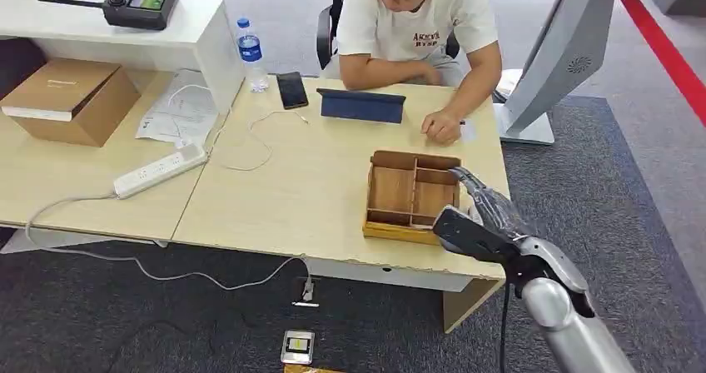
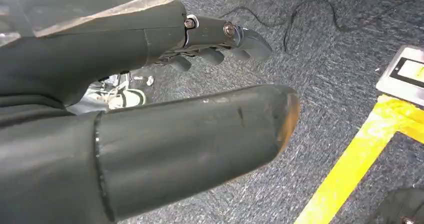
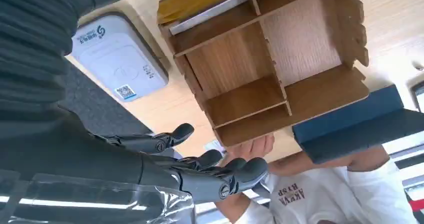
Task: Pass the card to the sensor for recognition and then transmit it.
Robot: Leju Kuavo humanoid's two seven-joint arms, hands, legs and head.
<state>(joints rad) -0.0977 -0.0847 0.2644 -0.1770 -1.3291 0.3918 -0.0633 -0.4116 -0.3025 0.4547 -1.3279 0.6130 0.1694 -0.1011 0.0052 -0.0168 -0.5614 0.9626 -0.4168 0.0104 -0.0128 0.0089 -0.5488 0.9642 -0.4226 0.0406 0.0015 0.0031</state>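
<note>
A wooden tray (image 1: 412, 191) with several compartments stands near the table's front right corner. A pale flat card (image 3: 210, 15) lies along the tray's (image 3: 280, 59) nearest slot. The white sensor pad (image 3: 119, 58) with a QR sticker lies on the table right beside the tray. My right hand (image 1: 481, 215) hovers over the table's right edge next to the tray, fingers (image 3: 220, 176) spread and holding nothing. My left hand (image 2: 165, 109) hangs above the grey carpet, fingers straight, holding nothing.
A person (image 1: 416, 23) sits at the far side, one hand (image 1: 441, 127) resting on the table beyond the tray. A blue folded case (image 1: 360, 105), phone (image 1: 291, 89), bottle (image 1: 251, 52), power strip (image 1: 158, 171) and cardboard box (image 1: 71, 100) lie farther left. A small device (image 2: 404, 73) sits on the floor by yellow tape.
</note>
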